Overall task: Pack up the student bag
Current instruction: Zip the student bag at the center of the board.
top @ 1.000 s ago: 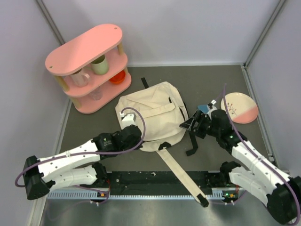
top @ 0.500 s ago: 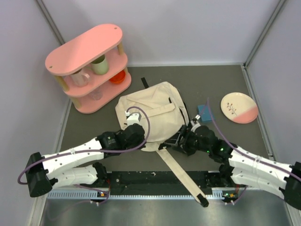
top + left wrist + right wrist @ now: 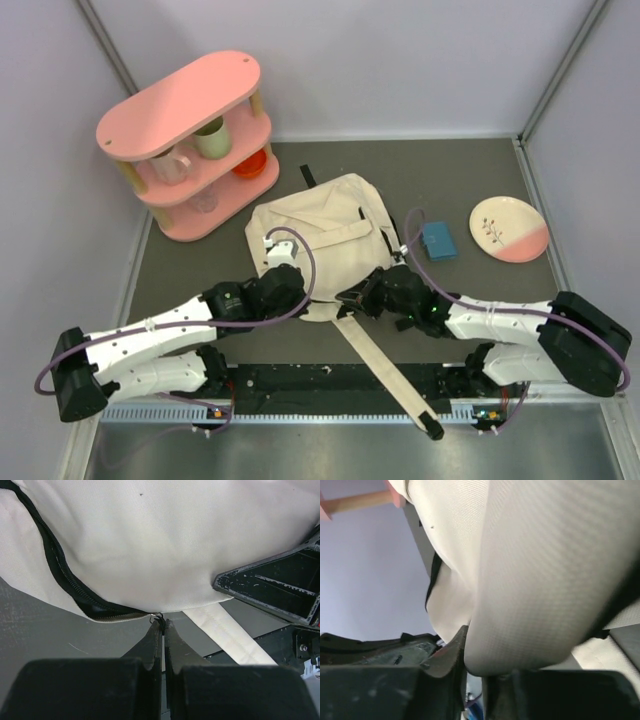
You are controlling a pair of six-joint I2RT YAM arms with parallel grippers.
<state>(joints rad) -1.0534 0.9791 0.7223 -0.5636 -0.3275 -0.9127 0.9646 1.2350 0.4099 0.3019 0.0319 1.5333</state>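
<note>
The student bag [image 3: 322, 228] lay flat near the middle of the dark desk [image 3: 455, 175], its flap side up and one long cream strap [image 3: 385, 370] trailing from its near edge toward the arm bases. The left arm [image 3: 150, 338] reached in from the near left to the bag's near edge. In the left wrist view the left jaws were clenched tight, their fingertips [image 3: 156, 630] meeting on the zipper pull [image 3: 156, 615], whose small metal ring showed just above them at the end of the black zipper [image 3: 65, 582]. The right arm [image 3: 500, 320] lay low across the desk from the right, with the right jaws at the same near edge, close beside the left ones. In the right wrist view they were grasping a rounded fold of the bag's cream canvas, which bulged out between the two fingers [image 3: 454, 652]. A blue case [image 3: 438, 241] sat on the desk just right of the bag, and a pink-and-white plate [image 3: 508, 228] lay further right. A pink shelf [image 3: 185, 105] holding mugs and an orange bowl [image 3: 252, 163] stood at the far left corner, apart from the bag.
</note>
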